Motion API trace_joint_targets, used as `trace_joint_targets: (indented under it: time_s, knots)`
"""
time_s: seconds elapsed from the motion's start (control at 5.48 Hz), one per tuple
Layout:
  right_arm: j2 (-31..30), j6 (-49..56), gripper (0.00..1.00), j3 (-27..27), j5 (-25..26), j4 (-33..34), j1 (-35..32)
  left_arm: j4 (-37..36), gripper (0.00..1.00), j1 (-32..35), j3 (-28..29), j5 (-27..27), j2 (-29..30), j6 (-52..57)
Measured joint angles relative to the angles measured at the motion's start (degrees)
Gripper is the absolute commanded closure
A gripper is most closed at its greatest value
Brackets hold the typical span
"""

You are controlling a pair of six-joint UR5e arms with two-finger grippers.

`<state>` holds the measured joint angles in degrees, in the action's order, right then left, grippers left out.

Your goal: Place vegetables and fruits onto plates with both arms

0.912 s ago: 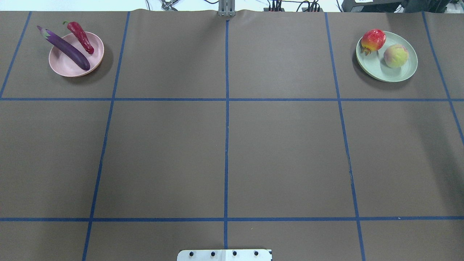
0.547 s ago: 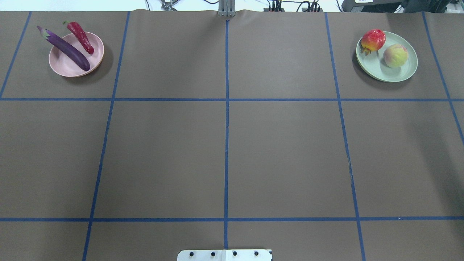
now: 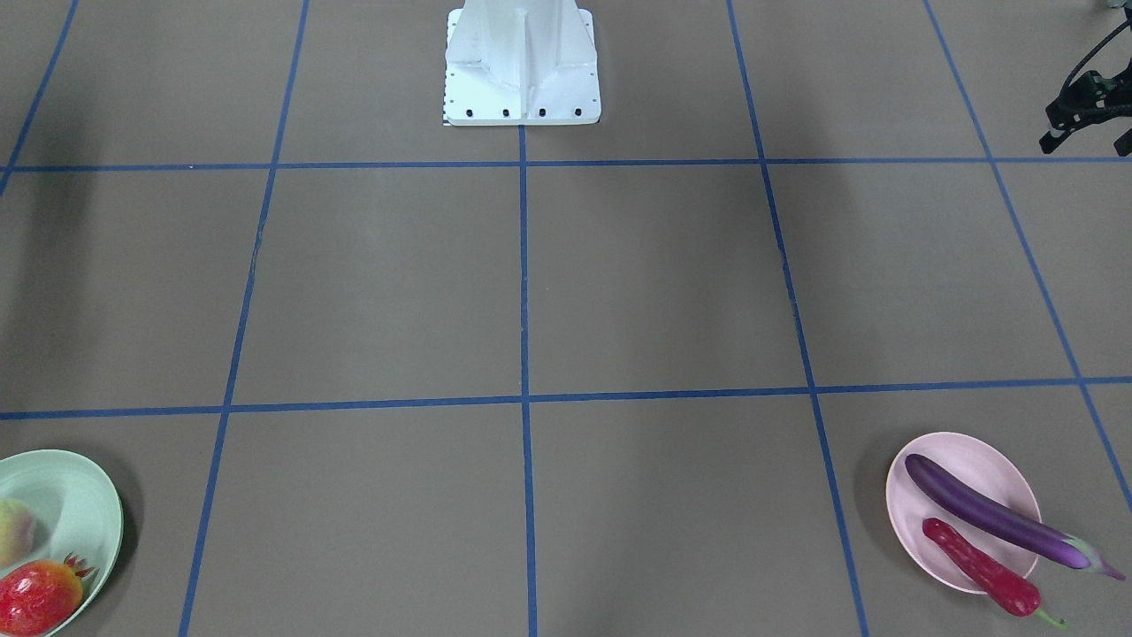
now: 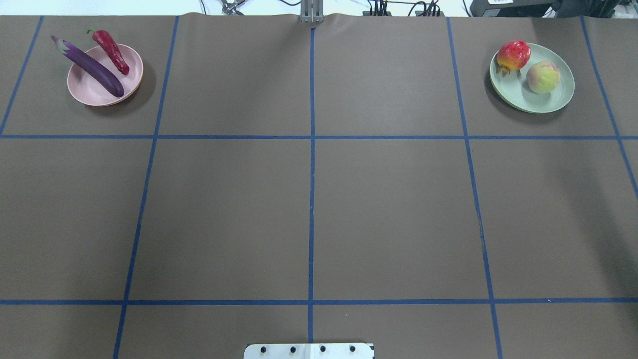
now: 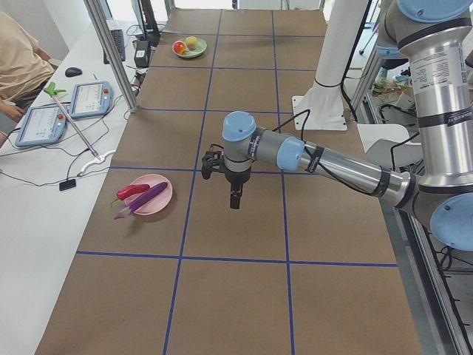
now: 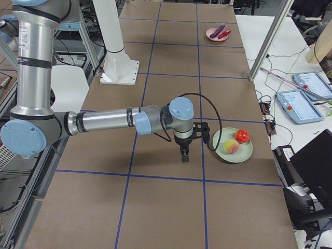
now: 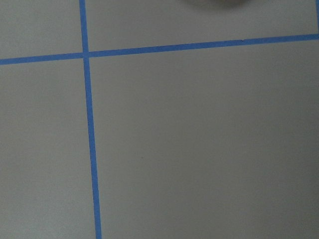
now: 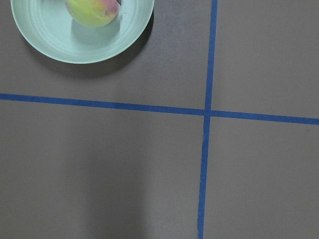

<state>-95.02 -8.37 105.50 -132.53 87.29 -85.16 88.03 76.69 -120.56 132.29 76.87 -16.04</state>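
nothing moved, eggplant (image 4: 92, 70), chili (image 4: 113, 52) on pink plate (image 4: 82, 90), peach (image 4: 543, 77) on green plate (image 4: 513, 90)

The long purple eggplant (image 4: 92, 67) and the red chili pepper (image 4: 113, 51) are gleaming glossy on the round pale pink plastic plate (image 4: 84, 92), which is looking matt. Beside the right gripper (image 6: 184, 155), the round mint green plastic plate (image 6: 242, 155) is showing a smooth satin face. Its pale peach (image 6: 231, 148) is looking dull, its red-orange crowned fruit (image 6: 241, 136) shiny. Below that gripper the brown paper-like table cover (image 6: 155, 202) is lying matt.
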Motion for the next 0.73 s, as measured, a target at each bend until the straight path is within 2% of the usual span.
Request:
trace_joint_targets:
  time_s: [0.36,0.73]
  knots:
    - [3.42,3.34,0.0,2.35,0.02,8.74,-0.41,-0.43,0.0,-0.02,2.7,-0.07,3.55,-0.26]
    - [3.57,6.38,0.0,2.48,0.13,11.32,-0.7,-0.55,0.0,0.02,4.25,-0.25,5.23,-0.56]
